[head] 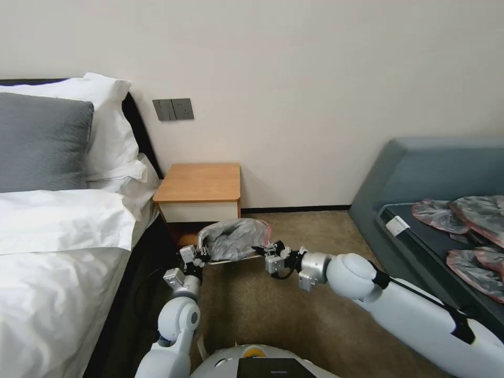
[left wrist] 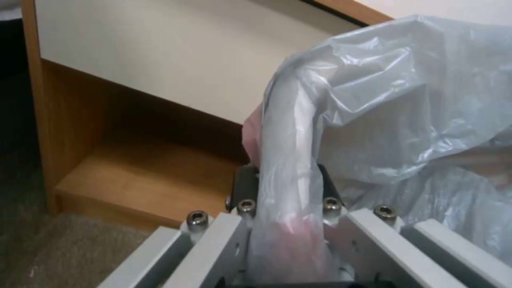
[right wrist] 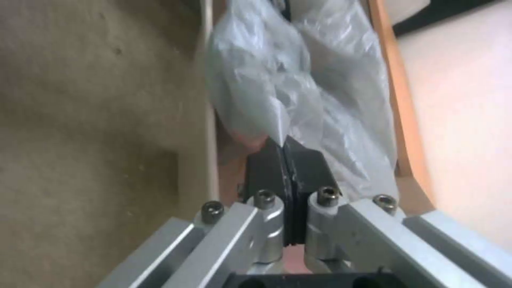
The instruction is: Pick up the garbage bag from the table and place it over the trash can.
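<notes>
Held the garbage bag (head: 233, 239) stretched low before the table (head: 199, 182), left gripper (head: 201, 257) and right gripper (head: 266, 252) each clamped on its rim; risked tearing thin plastic if pulled wider.

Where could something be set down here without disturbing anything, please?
The table top is bare from wall to front edge. Open carpet lies between the bed and the sofa. Crowded: below the table's front, where both end effectors hold the garbage bag, and the sofa seat with flattened bags.

garbage bag (head: 233, 239) before table (head: 199, 182), between bed (head: 63, 252) and sofa (head: 420, 178).
</notes>
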